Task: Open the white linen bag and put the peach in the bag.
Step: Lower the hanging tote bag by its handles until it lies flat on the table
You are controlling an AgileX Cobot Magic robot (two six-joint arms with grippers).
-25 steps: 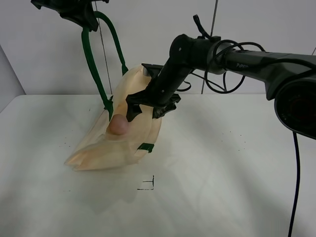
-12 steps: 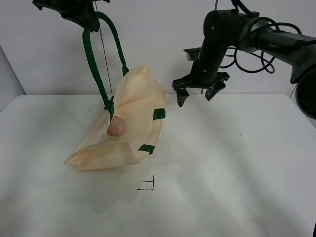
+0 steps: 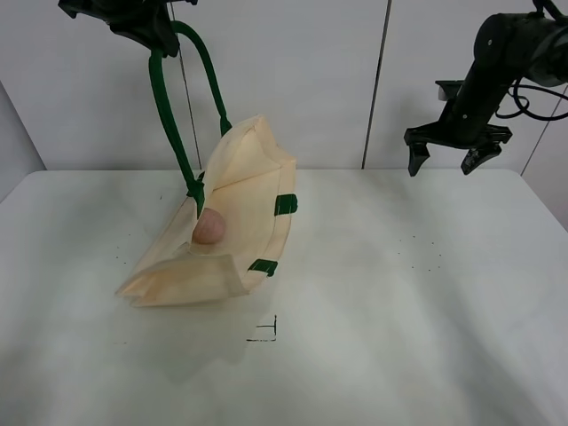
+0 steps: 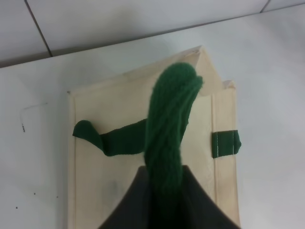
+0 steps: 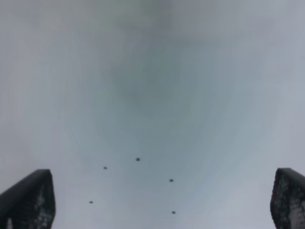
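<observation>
The white linen bag (image 3: pixel 235 222) lies tilted on the table's left side, its mouth held open. My left gripper (image 3: pixel 153 34) is high at the top left, shut on the bag's dark green strap handle (image 3: pixel 165 115) and holding it up. The left wrist view shows the handle (image 4: pixel 169 143) gripped between the jaws, with the bag (image 4: pixel 95 181) below. The peach (image 3: pixel 210 228) sits inside the open bag. My right gripper (image 3: pixel 445 161) is open and empty, high at the far right, well away from the bag. The right wrist view shows its two fingertips (image 5: pixel 28 198) wide apart over bare table.
A white table (image 3: pixel 399 311) with a small black corner mark (image 3: pixel 266 332) near the middle front. Small black specks dot the table at the right (image 3: pixel 424 257). A white wall stands behind.
My right gripper has left the bag's mouth and swung up and far to the right, open and empty. The peach has settled slightly lower in the bag. The left gripper has not moved.
</observation>
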